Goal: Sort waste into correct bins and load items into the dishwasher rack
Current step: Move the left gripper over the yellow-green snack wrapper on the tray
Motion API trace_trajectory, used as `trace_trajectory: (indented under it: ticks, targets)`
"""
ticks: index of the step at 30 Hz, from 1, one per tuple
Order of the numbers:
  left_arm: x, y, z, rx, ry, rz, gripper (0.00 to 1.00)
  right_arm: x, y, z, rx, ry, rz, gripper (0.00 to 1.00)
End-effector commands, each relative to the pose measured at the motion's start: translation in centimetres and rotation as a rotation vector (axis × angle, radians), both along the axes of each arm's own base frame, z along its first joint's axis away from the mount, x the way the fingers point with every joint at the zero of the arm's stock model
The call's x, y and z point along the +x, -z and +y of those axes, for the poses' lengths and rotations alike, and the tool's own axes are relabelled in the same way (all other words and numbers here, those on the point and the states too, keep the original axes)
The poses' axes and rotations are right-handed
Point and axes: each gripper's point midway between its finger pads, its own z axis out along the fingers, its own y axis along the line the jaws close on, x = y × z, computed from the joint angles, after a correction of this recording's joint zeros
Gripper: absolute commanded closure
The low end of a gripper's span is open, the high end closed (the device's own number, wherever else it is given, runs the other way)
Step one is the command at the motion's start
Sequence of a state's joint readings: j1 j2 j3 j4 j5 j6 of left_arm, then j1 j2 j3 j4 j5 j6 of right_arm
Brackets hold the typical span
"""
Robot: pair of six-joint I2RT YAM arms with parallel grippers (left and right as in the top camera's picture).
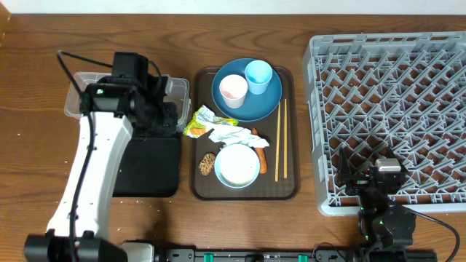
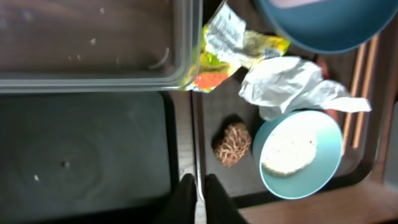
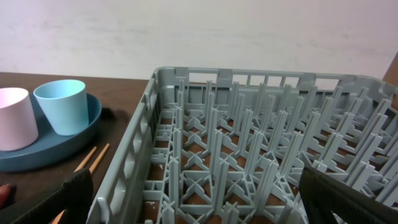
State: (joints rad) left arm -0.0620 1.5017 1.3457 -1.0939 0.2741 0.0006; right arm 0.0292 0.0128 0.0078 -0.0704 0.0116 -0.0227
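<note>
Two poses: left gripper (image 2: 198, 190) stretches over the black tray (image 2: 81, 162), its tips pressed together. Right gripper (image 3: 205, 193) crouches at the dishwasher rack (image 3: 249, 124), spread wide.

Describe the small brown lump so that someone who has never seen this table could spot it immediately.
Find the brown tray just left of the big grey rack. In its near left corner, beside the light-blue bowl, sits the lump. It is the only brown, ridged, pinecone-like thing there.

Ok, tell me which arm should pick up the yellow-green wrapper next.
Left. The left claw, shut, hangs right beside the wrapper; the right claw is open at the near edge of the dishwasher rack, beyond the brown tray.
</note>
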Motion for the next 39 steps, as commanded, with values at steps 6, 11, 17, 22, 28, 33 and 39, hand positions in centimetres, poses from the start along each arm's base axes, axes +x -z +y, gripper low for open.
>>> trace_trajectory:
  ticks: [6, 11, 17, 22, 28, 33, 39]
  targets:
    - [0.0, 4.3, 1.9, 0.107, -0.096, 0.145, 0.94, 0.0, 0.1, -0.1, -0.008, 0.002, 0.002, 0.01]
    - [0.3, 6.2, 1.9, 0.114, -0.102, 0.200, 0.94, 0.0, 0.1, -0.1, -0.008, 0.002, 0.002, 0.01]
    - [0.7, 8.5, 1.9, 0.121, -0.100, 0.257, 0.94, 0.0, 0.1, -0.1, -0.008, 0.002, 0.002, 0.01]
    - [2.2, 9.1, 1.8, 0.115, -0.103, 0.211, 0.94, 0.0, 0.1, -0.1, -0.008, 0.002, 0.002, 0.01]
    - [3.3, 9.0, 1.7, 0.110, -0.105, 0.166, 0.94, 0.0, 0.1, -0.1, -0.008, 0.002, 0.002, 0.01]
    - [3.3, 9.0, 1.7, 0.110, -0.105, 0.163, 0.94, 0.0, 0.1, -0.1, -0.008, 0.002, 0.002, 0.01]
    - [2.3, 8.7, 1.7, 0.103, -0.124, 0.202, 0.94, 0.0, 0.1, -0.1, -0.008, 0.002, 0.002, 0.01]
